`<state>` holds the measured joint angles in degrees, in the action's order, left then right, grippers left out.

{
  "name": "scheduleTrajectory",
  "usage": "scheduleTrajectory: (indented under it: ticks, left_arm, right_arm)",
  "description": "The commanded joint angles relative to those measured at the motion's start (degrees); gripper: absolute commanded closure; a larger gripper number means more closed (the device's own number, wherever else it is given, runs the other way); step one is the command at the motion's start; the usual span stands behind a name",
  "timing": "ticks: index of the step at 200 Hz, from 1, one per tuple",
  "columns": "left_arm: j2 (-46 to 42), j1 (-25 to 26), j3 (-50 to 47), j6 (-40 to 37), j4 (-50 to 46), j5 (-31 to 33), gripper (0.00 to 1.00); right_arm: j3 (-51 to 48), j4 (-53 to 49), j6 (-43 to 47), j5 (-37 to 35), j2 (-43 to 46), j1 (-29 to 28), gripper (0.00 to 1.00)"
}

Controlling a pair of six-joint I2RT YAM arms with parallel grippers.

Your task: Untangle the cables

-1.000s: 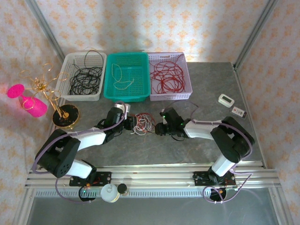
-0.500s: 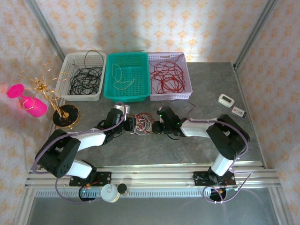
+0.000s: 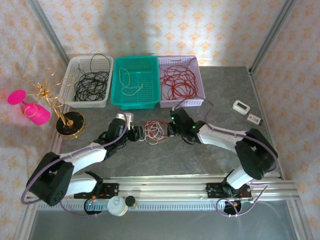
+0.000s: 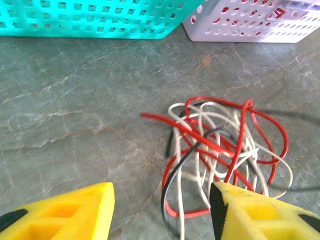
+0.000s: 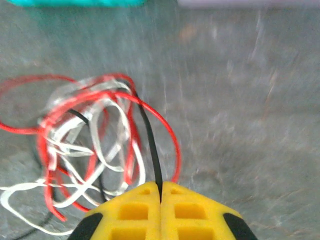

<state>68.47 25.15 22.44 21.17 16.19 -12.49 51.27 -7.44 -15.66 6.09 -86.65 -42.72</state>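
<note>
Looping thin and glossy over mottled grey stone (image 4: 75, 125): tangled red, white, black cables (image 4: 220, 145); faced by wide-spread left gripper (image 4: 161, 192), pinched at black strand (image 5: 151, 140) by closed right gripper (image 5: 161, 187).

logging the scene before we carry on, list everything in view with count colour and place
tangled cables: one knot, red, white and black, table centre
white basket: one, back left, holding black cables
teal basket: one, back middle, holding a pale cable
lilac basket: one, back right, holding red cables
wire stand: one, gold, left edge
pink objects: two, far left
small device: one, white, right side
second small item: one, colour unclear, right side
left gripper: one, yellow fingers, open, beside the knot
right gripper: one, yellow fingers, shut on black strand of the knot
</note>
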Motion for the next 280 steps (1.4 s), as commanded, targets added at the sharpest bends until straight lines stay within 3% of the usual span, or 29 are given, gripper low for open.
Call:
scheduleTrajectory:
  ticks: [1,33,51,74,111,138,181,219,280]
  left_arm:
    - [-6.81,0.43,-0.91,0.77,-5.8,1.47,0.41]
    - [-19.55,0.51,1.97,0.58,-12.35,-2.47,0.3]
    - [-22.34,0.46,6.3,-0.52,-13.97,-6.59,0.22]
    - [-18.46,0.52,12.27,-3.9,-12.63,-14.26,0.21]
    - [-9.13,0.52,18.19,-10.21,-5.33,-19.54,0.21]
    - [-3.42,0.63,20.64,-13.41,-1.94,-25.12,0.2]
    - [-0.42,0.29,22.9,-17.16,-3.53,-20.31,0.21]
    - [-0.1,-0.09,23.06,-16.47,-2.21,-17.1,0.35]
    - [0.71,-2.24,24.86,-17.48,-6.12,-14.57,0.27]
  right_arm:
    - [5.77,-9.5,8.99,-7.84,6.69,-0.08,1.0]
    - [13.94,-15.81,17.9,-2.3,11.22,-0.08,1.0]
    - [18.5,-18.57,22.17,0.77,12.37,-0.08,1.0]
    - [20.62,-18.42,28.87,5.67,14.27,0.34,1.0]
    - [20.49,-17.39,36.81,17.53,15.58,3.51,1.0]
    - [20.43,-16.1,40.55,21.87,16.52,4.07,1.0]
    - [21.5,-18.4,45.07,28.58,16.16,5.59,1.0]
    - [21.99,-18.16,46.82,32.87,16.49,6.92,1.0]
    - [22.39,-17.69,47.87,33.18,17.58,9.35,1.0]
